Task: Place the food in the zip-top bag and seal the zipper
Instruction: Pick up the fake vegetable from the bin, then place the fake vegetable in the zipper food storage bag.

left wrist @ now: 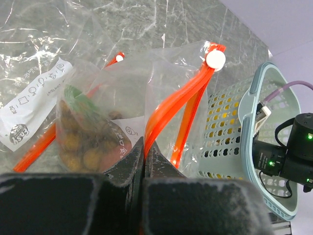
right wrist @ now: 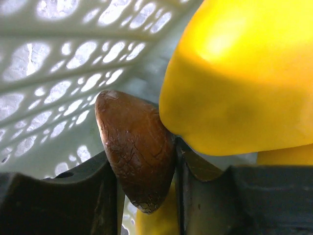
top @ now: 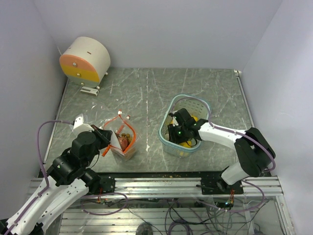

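The clear zip-top bag (top: 122, 139) with an orange zipper (left wrist: 166, 110) and white slider (left wrist: 215, 58) stands open left of centre. Inside it are the bunch of small brown fruits (left wrist: 80, 142) and a reddish fruit (left wrist: 115, 152). My left gripper (left wrist: 145, 147) is shut on the bag's orange zipper strip and also shows in the top view (top: 108, 142). My right gripper (top: 177, 134) is down inside the teal basket (top: 193, 98). In the right wrist view it (right wrist: 142, 156) is closing on a brown, cracked oval fruit (right wrist: 137, 147) that presses against a yellow fruit (right wrist: 239, 78).
A round white, orange and yellow drum (top: 85, 61) stands at the back left. White walls close the table on three sides. The basket's perforated wall (right wrist: 58, 73) is close around my right gripper. A metal rail (top: 156, 183) runs along the near edge.
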{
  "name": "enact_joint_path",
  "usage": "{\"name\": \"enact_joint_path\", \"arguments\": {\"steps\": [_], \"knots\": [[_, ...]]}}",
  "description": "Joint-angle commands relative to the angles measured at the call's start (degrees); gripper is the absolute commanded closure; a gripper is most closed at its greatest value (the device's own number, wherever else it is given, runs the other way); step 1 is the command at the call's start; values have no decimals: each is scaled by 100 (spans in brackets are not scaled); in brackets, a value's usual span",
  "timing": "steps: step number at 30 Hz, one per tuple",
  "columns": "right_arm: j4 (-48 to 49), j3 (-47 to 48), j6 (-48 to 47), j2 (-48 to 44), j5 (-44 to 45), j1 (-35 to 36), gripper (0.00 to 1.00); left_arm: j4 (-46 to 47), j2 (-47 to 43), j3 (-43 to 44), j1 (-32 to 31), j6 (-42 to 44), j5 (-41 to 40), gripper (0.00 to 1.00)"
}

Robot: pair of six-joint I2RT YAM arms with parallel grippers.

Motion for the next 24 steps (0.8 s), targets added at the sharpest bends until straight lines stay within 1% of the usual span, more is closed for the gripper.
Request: {"name": "enact_joint_path", "arguments": {"steps": [1, 3, 4, 7, 9, 13, 15, 17, 20, 22, 24], "knots": [[-58, -128, -4, -203, 233, 13, 74, 145, 57, -18, 3, -18, -69, 93], [-51, -136, -10, -354, 258, 12, 86, 147, 59, -15, 3, -19, -55, 93], [-57, -133, -5, -426, 268, 13, 91, 154, 59, -15, 5, -26, -53, 93], [-62, -85, -4, -717, 227, 13, 100, 148, 41, 6, 3, -27, -46, 93], [-62, -24, -2, -1003, 134, 13, 100, 140, 41, 39, 3, -21, -42, 93], [192, -26, 78, -1936, -23, 13, 100, 154, 78, 145, 5, 15, -30, 93], [413, -147, 168, -2419, 62, 17, 100, 171, 108, 185, 3, 32, 2, 93], [358, -103, 225, -2761, 288, 17, 100, 174, 138, 209, 3, 34, 27, 93], [219, 278, 145, -3037, 238, 17, 100, 180, 154, 223, 3, 26, 55, 93], [255, 593, 104, -3009, -49, 67, 100, 218, 144, 201, 3, 11, 76, 93], [479, 826, 129, -2822, -314, 295, 100, 279, 151, 180, 3, -15, 118, 93]]}}
